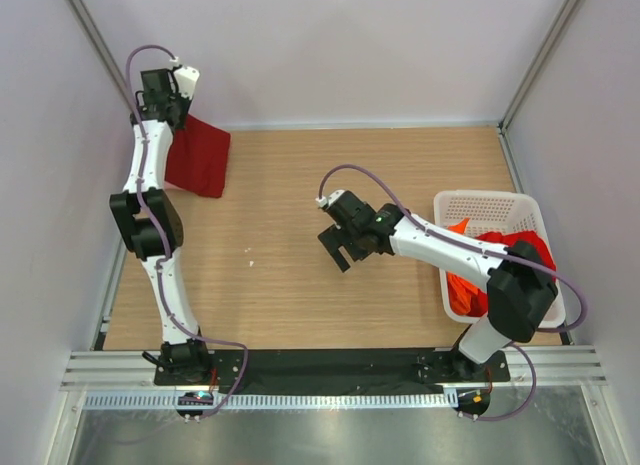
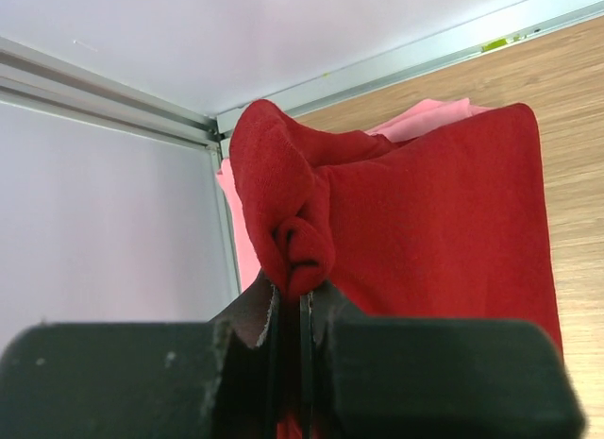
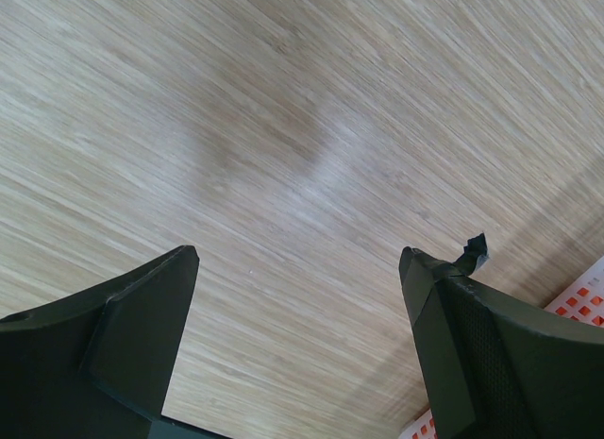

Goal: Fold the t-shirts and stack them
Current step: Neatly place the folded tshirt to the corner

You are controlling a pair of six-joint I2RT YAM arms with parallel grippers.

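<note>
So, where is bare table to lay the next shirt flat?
The wood table is bare from the dark red shirt across to the basket; the open right gripper hovers mid-way. Crowded: far-left corner, where the left gripper pinches that shirt.

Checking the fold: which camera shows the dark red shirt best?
Left wrist: the dark red shirt fills it, bunched in the left gripper. Top external shows it small, partly behind the arm; right wrist misses it.

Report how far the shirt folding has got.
Done: pink shirt lies at the far-left corner. In hand: left fingers pinch the dark red shirt lying over it. To do: bright red shirt and orange shirt sit in the basket; right fingers are open, empty.
</note>
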